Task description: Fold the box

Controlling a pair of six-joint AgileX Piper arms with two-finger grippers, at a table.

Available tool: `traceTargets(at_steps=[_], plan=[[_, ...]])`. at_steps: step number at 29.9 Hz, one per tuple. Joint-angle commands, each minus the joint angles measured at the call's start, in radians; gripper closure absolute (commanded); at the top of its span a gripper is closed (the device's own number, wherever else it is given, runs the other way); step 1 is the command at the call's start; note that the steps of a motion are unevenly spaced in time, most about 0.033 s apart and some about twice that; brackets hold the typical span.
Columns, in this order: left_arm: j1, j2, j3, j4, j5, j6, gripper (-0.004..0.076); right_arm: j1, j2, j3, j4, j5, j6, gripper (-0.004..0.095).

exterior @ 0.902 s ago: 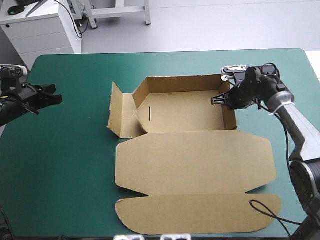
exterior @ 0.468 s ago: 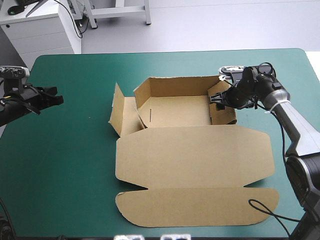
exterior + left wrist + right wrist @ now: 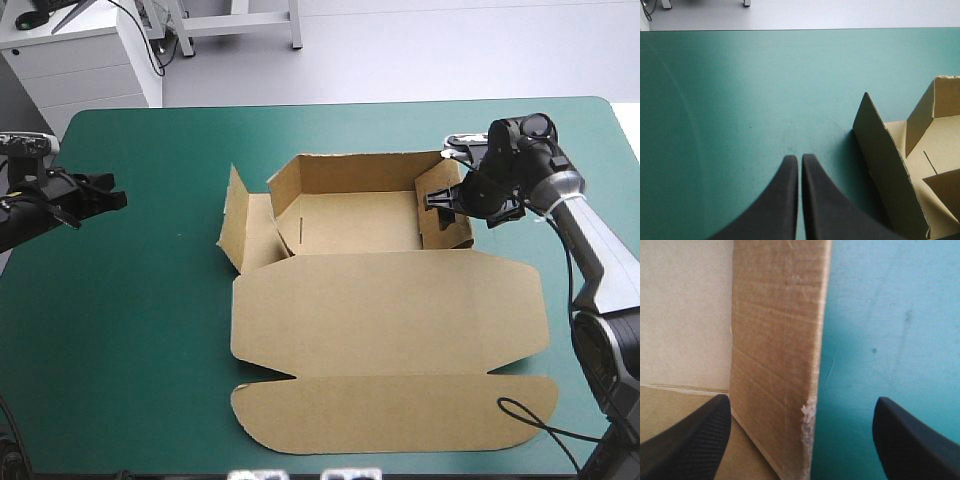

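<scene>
the brown box (image 3: 380, 300) lies mid-table on the teal-green cover (image 3: 150, 330), lid flat toward the near edge. its right wall (image 3: 446, 228) has just been tucked inward; the right gripper (image 3: 436, 198) stands wide astride it. the left gripper (image 3: 112, 198) is closed, far left. gripping the right wall comes next, i think.

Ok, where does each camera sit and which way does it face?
High view: above and behind the robot, looking down on the teal-green table cover and brown cardboard box; both arms show.
Left wrist view: above the left gripper, facing cover and box's left flap; fingers shut.
Right wrist view: above the right gripper, open fingers straddling the box's right wall.
All share the box.
</scene>
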Motion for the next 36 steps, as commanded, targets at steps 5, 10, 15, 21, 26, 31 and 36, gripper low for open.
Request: traceTargets(at_steps=[5,10,15,21,26,31,36], plan=[[-0.005,-0.029,-0.028,-0.051,-0.021,-0.005,0.0715,-0.001,-0.043,-0.027,-0.011,-0.007,-0.007,0.0184],[-0.005,-0.027,-0.028,-0.058,-0.026,-0.005,0.0715,-0.001,-0.006,-0.027,-0.002,-0.009,-0.035,0.0184],[-0.005,-0.016,-0.028,-0.097,-0.026,-0.005,0.0715,-0.001,0.052,-0.027,0.0,-0.009,-0.038,0.0189],[-0.005,-0.004,-0.028,-0.097,-0.02,-0.005,0.0715,-0.001,0.072,-0.027,0.0,-0.007,-0.066,0.0533],[-0.005,0.002,-0.028,-0.102,-0.018,-0.008,0.0715,-0.001,0.072,-0.03,0.004,0.014,-0.111,0.0915],[-0.005,0.008,-0.028,-0.102,-0.008,-0.011,0.0715,-0.001,0.072,-0.051,0.0,0.017,-0.15,0.0927],[-0.005,0.01,-0.028,-0.101,-0.008,-0.011,0.0715,-0.001,0.072,-0.053,0.038,0.017,-0.207,0.0927]])
